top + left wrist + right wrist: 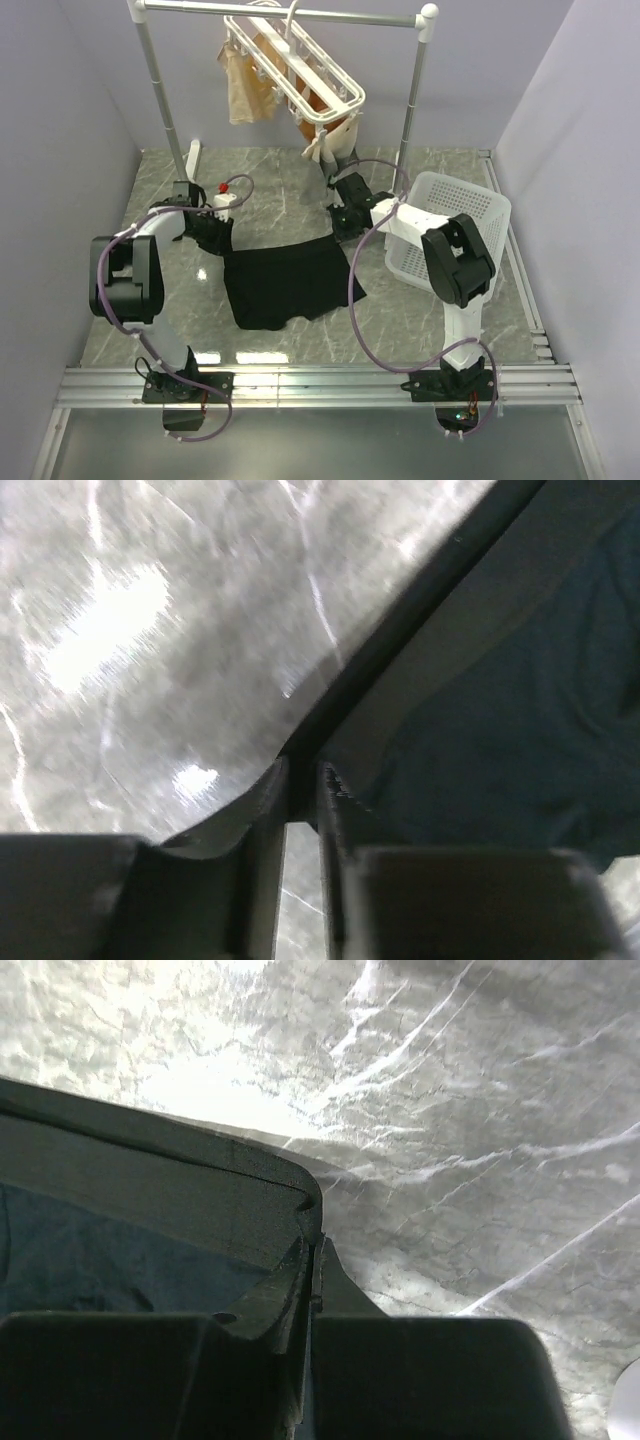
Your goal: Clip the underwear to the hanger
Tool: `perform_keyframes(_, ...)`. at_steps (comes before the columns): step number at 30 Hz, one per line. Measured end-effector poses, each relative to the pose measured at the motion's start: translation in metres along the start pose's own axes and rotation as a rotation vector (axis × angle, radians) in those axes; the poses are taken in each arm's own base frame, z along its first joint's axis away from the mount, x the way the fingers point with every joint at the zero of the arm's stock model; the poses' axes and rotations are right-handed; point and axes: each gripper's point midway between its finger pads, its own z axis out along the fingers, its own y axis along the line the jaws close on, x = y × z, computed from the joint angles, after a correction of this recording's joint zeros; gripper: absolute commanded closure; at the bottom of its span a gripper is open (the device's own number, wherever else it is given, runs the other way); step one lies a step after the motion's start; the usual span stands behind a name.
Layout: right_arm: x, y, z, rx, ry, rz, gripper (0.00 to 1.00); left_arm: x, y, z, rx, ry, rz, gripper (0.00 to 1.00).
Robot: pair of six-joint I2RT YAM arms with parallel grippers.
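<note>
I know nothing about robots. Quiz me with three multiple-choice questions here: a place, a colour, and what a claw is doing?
1. The black underwear lies: A in a drawer; B on the table; C on the floor.
2. The basket is: A red; B blue; C white.
3. The right gripper is: A shut on the underwear's waistband; B wide open; C holding a cup.
Answers: 1 B, the top view shows it spread on the marble. 2 C, its lattice walls are white. 3 A, its wrist view shows it pinching the band's corner.
</note>
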Motion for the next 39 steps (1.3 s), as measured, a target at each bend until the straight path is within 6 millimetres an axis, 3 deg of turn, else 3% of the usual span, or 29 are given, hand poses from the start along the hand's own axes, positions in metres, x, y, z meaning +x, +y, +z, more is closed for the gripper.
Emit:
perform_keyframes(2, -0.002, 0.0, -0.001, 0.0, -0.002, 0.009, 0.89, -0.002, 0.004, 0.004, -0.003, -0.003, -0.004, 0.64)
perform_keyframes(4, -0.003, 0.001, -0.002, -0.003, -0.005, 0.012, 0.75, -0.004, 0.004, 0.004, -0.004, -0.006, -0.004, 0.59)
perform_keyframes(6, -0.003, 0.001, -0.005, -0.003, -0.003, 0.009, 0.7, -0.006, 0.004, 0.002, -0.008, -0.013, -0.002, 0.58)
perform_keyframes(8, -0.005, 0.001, -0.013, -0.005, -0.01, 0.009, 0.66, -0.01, 0.003, -0.004, -0.015, -0.025, 0.007, 0.5)
perform_keyframes(10, -0.01, 0.002, -0.023, -0.011, -0.023, 0.012, 0.59, -0.016, 0.0, -0.013, -0.026, -0.048, 0.02, 0.41)
perform_keyframes(11, -0.013, 0.001, -0.031, -0.013, -0.033, 0.015, 0.56, -0.02, -0.002, -0.021, -0.035, -0.065, 0.023, 0.28)
perform_keyframes(12, -0.016, 0.001, -0.038, -0.017, -0.042, 0.017, 0.52, -0.025, -0.004, -0.028, -0.041, -0.084, 0.033, 0.27)
perform_keyframes(13, -0.019, -0.001, -0.046, -0.023, -0.053, 0.022, 0.47, -0.032, -0.009, -0.041, -0.049, -0.117, 0.038, 0.15)
perform_keyframes(21, -0.028, -0.025, -0.111, -0.047, -0.135, 0.075, 0.41, -0.065, -0.039, -0.111, -0.087, -0.331, 0.128, 0.11)
perform_keyframes(28, -0.025, -0.046, -0.143, -0.028, -0.171, 0.094, 0.3, -0.094, -0.071, -0.162, -0.108, -0.525, 0.21, 0.01)
perform_keyframes(33, -0.034, -0.061, -0.175, 0.002, -0.248, 0.106, 0.23, -0.131, -0.08, -0.218, -0.243, -0.795, 0.244, 0.01)
perform_keyframes(34, -0.037, -0.067, -0.185, 0.013, -0.275, 0.116, 0.22, -0.138, -0.083, -0.229, -0.264, -0.851, 0.263, 0.01)
perform_keyframes(36, -0.044, -0.078, -0.206, 0.033, -0.34, 0.149, 0.08, -0.148, -0.087, -0.241, -0.276, -0.909, 0.288, 0.01)
perform_keyframes(39, -0.055, -0.096, -0.25, 0.043, -0.489, 0.209, 0.04, -0.168, -0.087, -0.254, -0.27, -0.962, 0.297, 0.01)
